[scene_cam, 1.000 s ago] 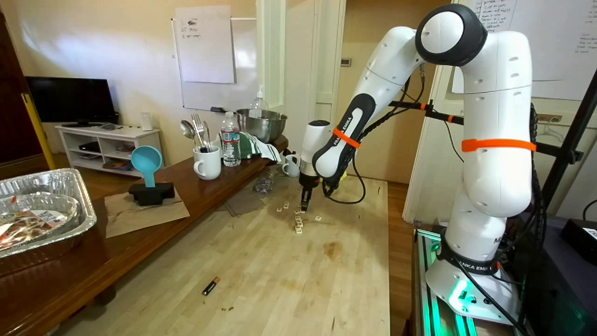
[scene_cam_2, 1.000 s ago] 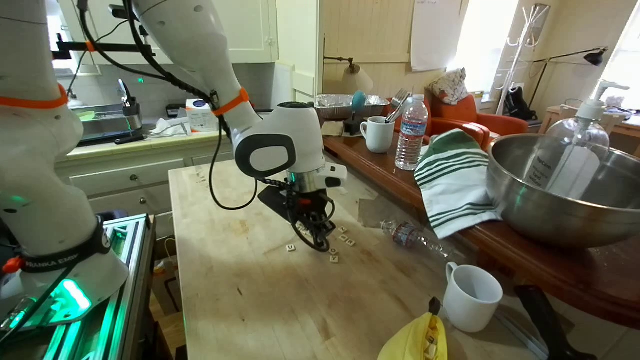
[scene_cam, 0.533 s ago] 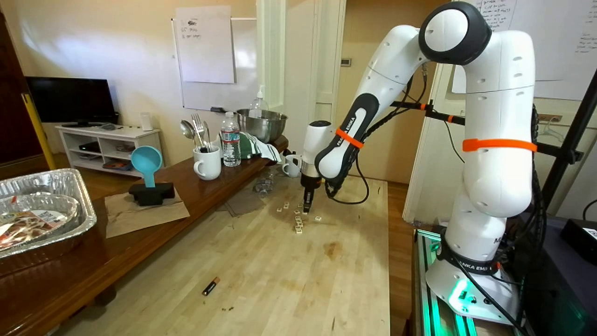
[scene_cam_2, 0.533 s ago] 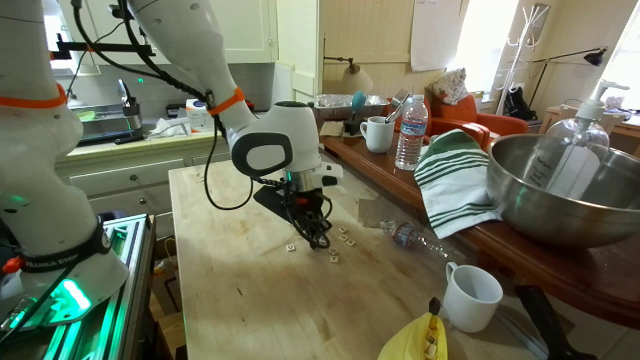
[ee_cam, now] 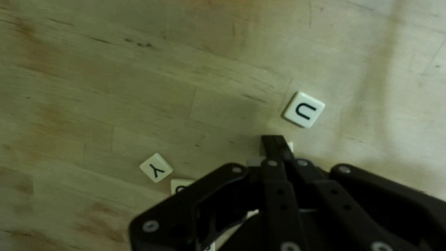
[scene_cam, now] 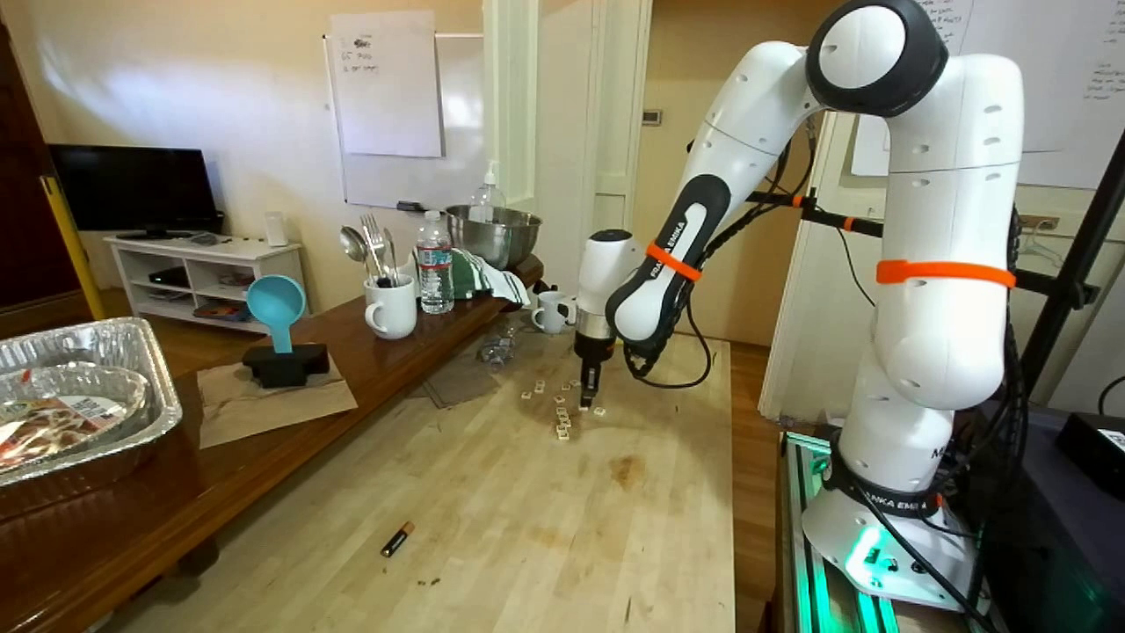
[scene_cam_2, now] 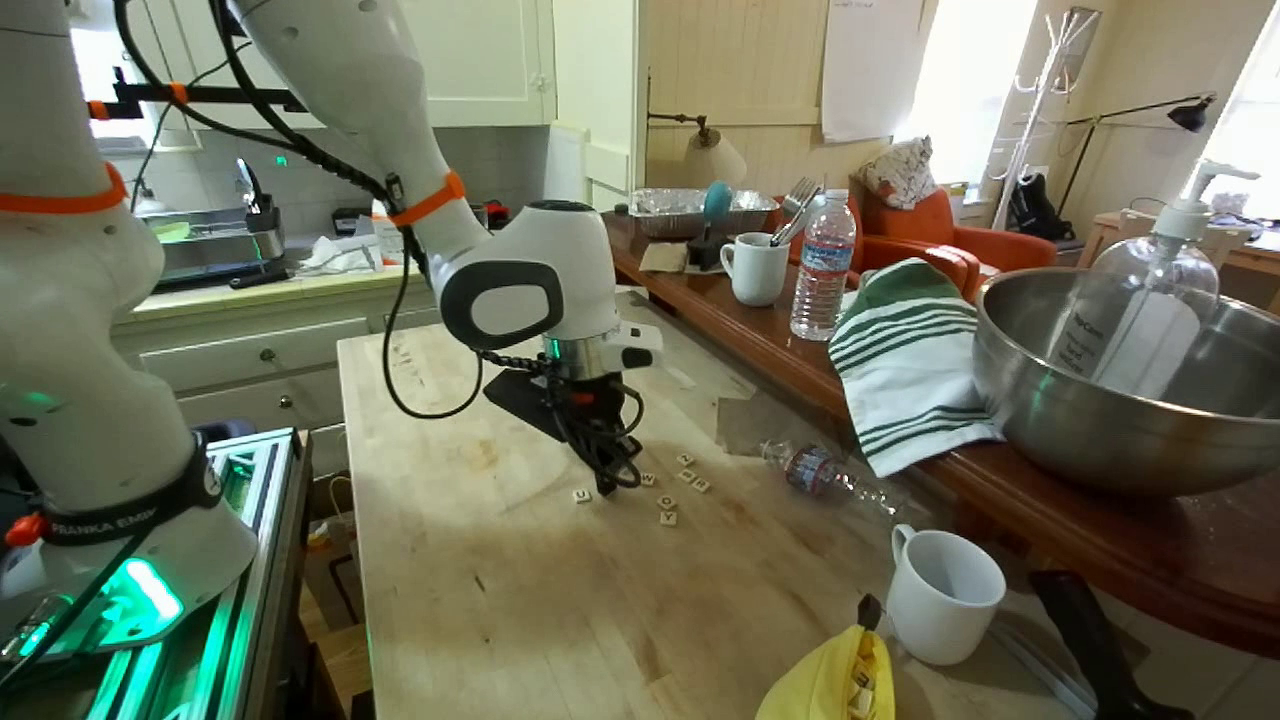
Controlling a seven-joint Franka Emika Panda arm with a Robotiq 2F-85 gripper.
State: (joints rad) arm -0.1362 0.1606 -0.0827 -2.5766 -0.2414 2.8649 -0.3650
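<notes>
My gripper (ee_cam: pixel 273 139) is shut, its black fingers pressed together, low over the wooden table. It also shows in both exterior views (scene_cam: pixel 588 403) (scene_cam_2: pixel 606 488). A white tile's edge (ee_cam: pixel 290 146) peeks out beside the fingertips; most of it is hidden beneath them. A white letter tile marked U (ee_cam: pixel 304 109) lies flat just ahead of the fingertips, apart from them; it shows in both exterior views (scene_cam: pixel 599 411) (scene_cam_2: pixel 582 496). A Y tile (ee_cam: pixel 156 167) (scene_cam_2: pixel 668 519) and a partly covered round-lettered tile (ee_cam: pixel 178 184) lie to the left in the wrist view. A W tile (scene_cam_2: pixel 648 480) lies beside the gripper.
Several more tiles (scene_cam: pixel 563 432) lie scattered nearby. A battery (scene_cam: pixel 397 539) lies on the table (scene_cam: pixel 492 492). A crushed bottle (scene_cam_2: pixel 815 470), a white mug (scene_cam_2: pixel 943 595) and a yellow pouch (scene_cam_2: pixel 835 680) stand at one end. A raised brown ledge (scene_cam: pixel 369 369) runs alongside.
My shut gripper has moved across the table toward the U tile, uncovering tiles behind it, including the W. A pale tile at its fingertips appears to move with it. The U tile has stayed put.
</notes>
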